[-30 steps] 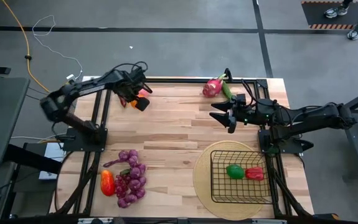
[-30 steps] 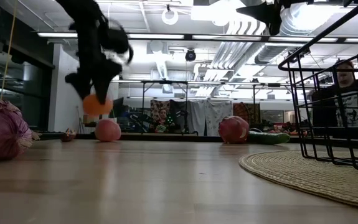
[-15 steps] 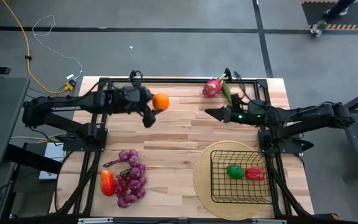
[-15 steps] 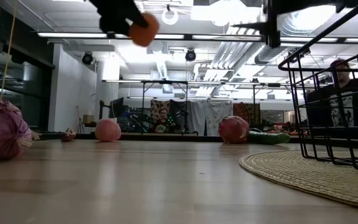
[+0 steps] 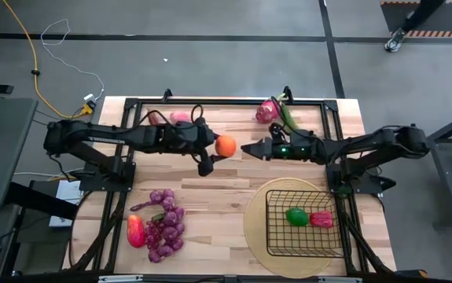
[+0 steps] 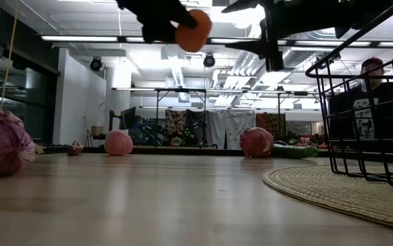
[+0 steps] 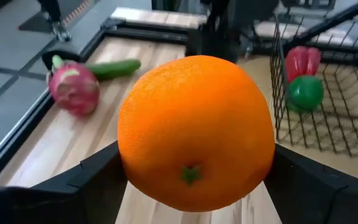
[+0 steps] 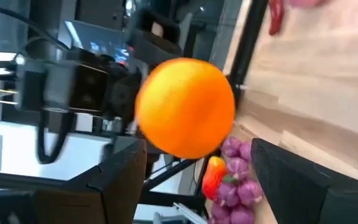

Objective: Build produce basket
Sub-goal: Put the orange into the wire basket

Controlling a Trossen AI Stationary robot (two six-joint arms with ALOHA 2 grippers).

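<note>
An orange [image 5: 226,145] hangs high over the table's middle, with my left gripper [image 5: 219,149] shut on it; it fills the left wrist view [image 7: 194,134]. My right gripper [image 5: 251,148] stands open just right of the orange, pointing at it; whether it touches I cannot tell. In the right wrist view the orange [image 8: 185,107] sits ahead of the open fingers [image 8: 119,180]. The black wire basket [image 5: 277,236] rests on a round woven mat [image 5: 255,216] at the near right and holds a green pepper [image 5: 296,215] and a red pepper [image 5: 321,219]. My left gripper pinches the orange by two opposite sides [image 7: 129,155] between its two fingers [image 7: 85,183]. The fingers come from the table's left, slanting a little downward. The orange is lifted clear of the table, its green stem end [image 7: 190,175] facing back toward the wrist.
A bunch of purple onions and an orange-red pepper [image 5: 136,230] lie near the front left. A pink dragon fruit [image 5: 268,110] and a green cucumber [image 5: 287,116] lie at the far edge, a pink fruit [image 5: 180,118] farther left. Bare wood lies under the orange.
My left gripper has carried the orange from the far left corner toward the table's middle, rising and turning from pointing down to a slant. My right gripper has gone toward the table's left, sunk a little and rolled, closing in on the orange.
</note>
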